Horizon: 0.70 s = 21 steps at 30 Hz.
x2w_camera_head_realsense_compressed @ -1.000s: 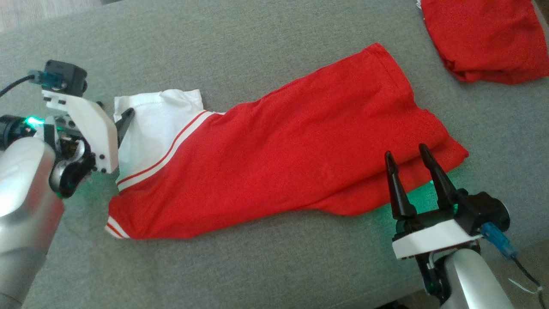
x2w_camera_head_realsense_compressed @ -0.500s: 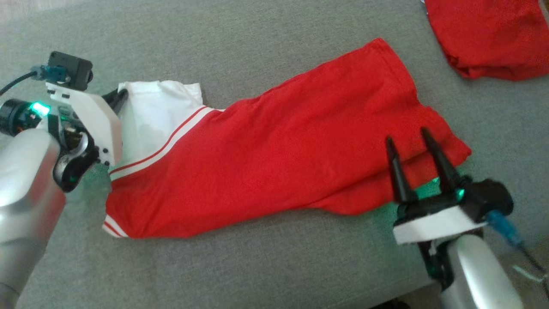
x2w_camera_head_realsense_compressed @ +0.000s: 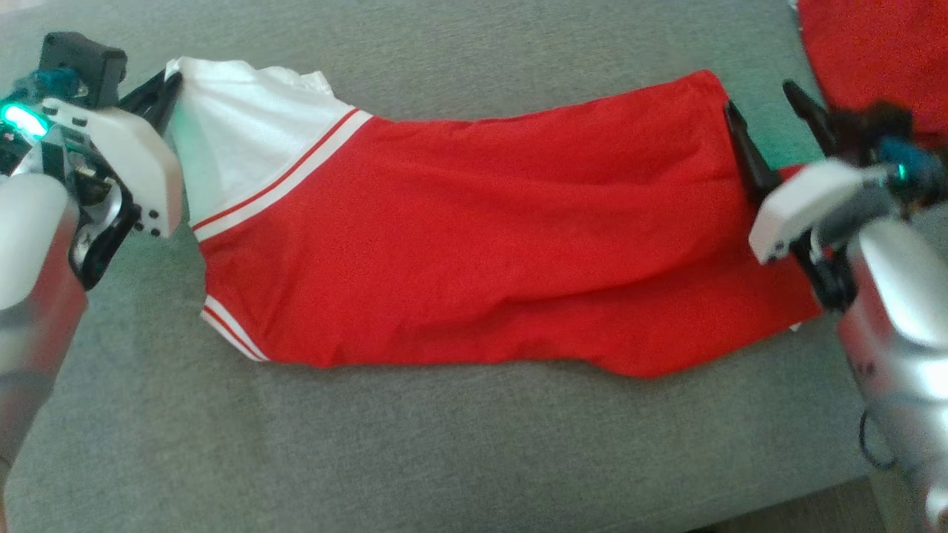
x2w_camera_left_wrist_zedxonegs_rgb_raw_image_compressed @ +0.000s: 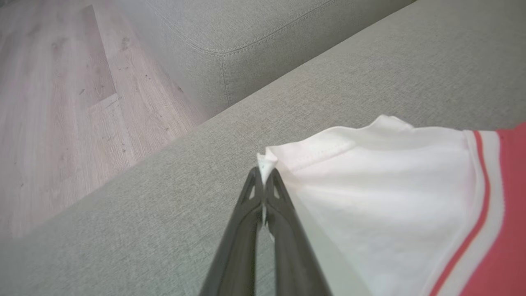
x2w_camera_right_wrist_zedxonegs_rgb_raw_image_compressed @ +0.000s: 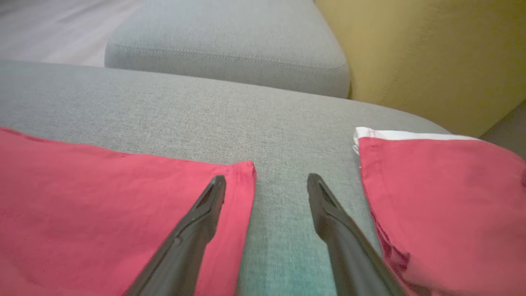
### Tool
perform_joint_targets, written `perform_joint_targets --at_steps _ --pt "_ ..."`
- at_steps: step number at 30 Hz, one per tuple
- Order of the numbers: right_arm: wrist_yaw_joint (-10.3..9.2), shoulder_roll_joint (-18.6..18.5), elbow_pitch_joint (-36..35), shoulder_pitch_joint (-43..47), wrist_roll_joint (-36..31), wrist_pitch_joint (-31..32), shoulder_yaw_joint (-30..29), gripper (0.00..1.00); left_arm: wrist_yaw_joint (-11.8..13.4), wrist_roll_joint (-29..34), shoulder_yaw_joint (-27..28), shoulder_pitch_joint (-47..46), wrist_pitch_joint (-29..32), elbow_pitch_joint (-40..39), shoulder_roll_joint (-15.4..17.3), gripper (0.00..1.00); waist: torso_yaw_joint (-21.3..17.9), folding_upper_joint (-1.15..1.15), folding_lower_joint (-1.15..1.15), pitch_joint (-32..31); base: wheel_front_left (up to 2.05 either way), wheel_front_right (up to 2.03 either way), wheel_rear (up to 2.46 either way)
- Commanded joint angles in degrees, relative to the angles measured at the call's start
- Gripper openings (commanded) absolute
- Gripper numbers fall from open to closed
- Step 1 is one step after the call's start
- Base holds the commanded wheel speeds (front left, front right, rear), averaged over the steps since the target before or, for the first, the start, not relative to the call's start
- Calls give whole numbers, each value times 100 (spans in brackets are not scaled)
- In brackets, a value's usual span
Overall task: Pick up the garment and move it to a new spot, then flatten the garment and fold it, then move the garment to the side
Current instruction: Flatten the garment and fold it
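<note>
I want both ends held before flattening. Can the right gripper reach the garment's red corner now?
Probably yes: the right gripper is open, one finger above the garment at its corner, nothing between.

Left gripper [x2w_camera_left_wrist_zedxonegs_rgb_raw_image_compressed: 265, 172] has closed: its fingers [x2w_camera_left_wrist_zedxonegs_rgb_raw_image_compressed: 283, 213], apart a second ago, now pinch the white sleeve corner of the garment [x2w_camera_head_realsense_compressed: 474, 222]. Right gripper [x2w_camera_head_realsense_compressed: 759, 98] has left the lower folded edge and now sits at the far red hem corner, one finger over cloth, one over the sofa [x2w_camera_head_realsense_compressed: 444, 444]. We see the garment drawn out longer and straighter. Our head camera shifted too.
</note>
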Motion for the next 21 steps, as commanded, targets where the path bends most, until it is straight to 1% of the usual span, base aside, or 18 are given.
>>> perform_joint_targets --at_steps 1,4,7,14,18,21 --pt "-4 -162 137 -344 136 261 366 100 58 112 174 -342 -204 -39 206 0 76 0 -1 21 0 0 0" --pt "-4 -306 640 -847 390 572 767 100 67 206 149 -433 -449 85 165 0 152 0 -1 46 0 0 0" --pt "-4 -376 1017 -1217 616 723 1137 100 61 254 95 -508 -548 187 119 0 215 0 -1 80 0 0 0" --pt "-4 -506 1754 -1835 879 725 1885 100 37 271 -46 -682 -647 329 14 0 379 0 -1 175 0 0 0" --pt "-4 -480 2074 -2019 1048 702 2249 100 25 234 -143 -720 -666 395 -25 0 453 0 -1 178 0 0 0" --pt "-4 -477 2245 -2065 1240 808 2566 100 18 193 -215 -732 -694 427 -43 0 503 0 -1 169 0 0 0"
